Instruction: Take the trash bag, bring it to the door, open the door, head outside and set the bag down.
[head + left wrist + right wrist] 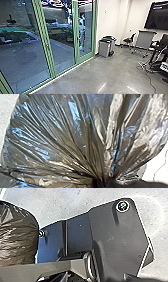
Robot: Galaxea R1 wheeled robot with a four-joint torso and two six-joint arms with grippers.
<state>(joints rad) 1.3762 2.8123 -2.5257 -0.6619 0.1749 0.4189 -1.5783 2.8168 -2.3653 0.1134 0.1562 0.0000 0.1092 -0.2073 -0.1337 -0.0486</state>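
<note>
My left gripper (100, 182) is closed on the dark trash bag (72, 136), the plastic bunched in my grip and fanning out from it in tight pleats. My right wrist is angled down over my wheeled base (112, 238), the bag's bulging side near it — how open my right gripper is, or what it holds, I cannot tell. Green-framed glass doors (45, 37) stand ahead to my left
</note>
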